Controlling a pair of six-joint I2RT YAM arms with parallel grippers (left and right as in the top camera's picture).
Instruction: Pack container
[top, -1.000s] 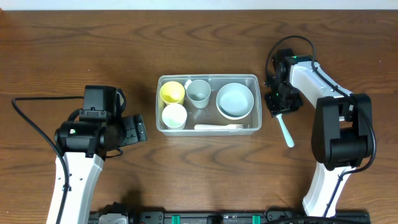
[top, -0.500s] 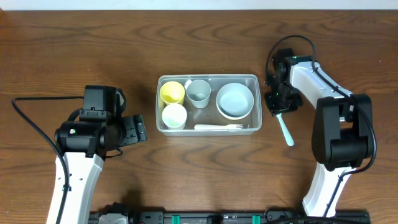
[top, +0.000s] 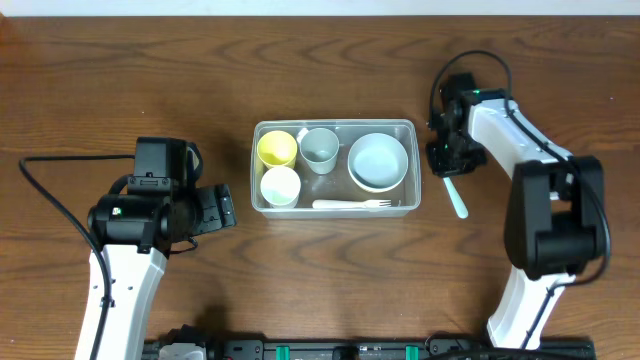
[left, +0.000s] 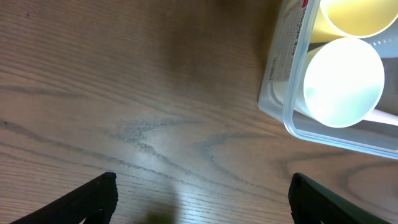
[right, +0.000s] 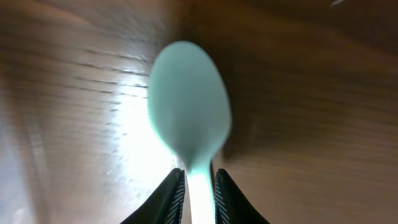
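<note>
The clear plastic container (top: 410, 130) stands mid-table and holds a yellow cup (top: 277, 148), a white cup (top: 281, 186), a grey cup (top: 320, 149), a pale blue bowl (top: 378, 161) and a white fork (top: 352, 205). My right gripper (top: 447, 170) is just right of the container, shut on the handle of a pale green spoon (top: 456, 197). In the right wrist view the spoon (right: 189, 115) sticks out from between the fingers (right: 198, 180) above the wood. My left gripper (top: 222, 208) is open and empty, left of the container (left: 280, 93).
The table is bare brown wood round the container. The left wrist view shows the white cup (left: 343, 81) and the yellow cup (left: 357, 15) inside the container's near corner. A black cable runs from the left arm towards the left edge (top: 40, 195).
My right gripper has lifted the spoon and drawn it slightly up the table; the spoon's bowl end now lies closer to the gripper. The left arm has not moved.
</note>
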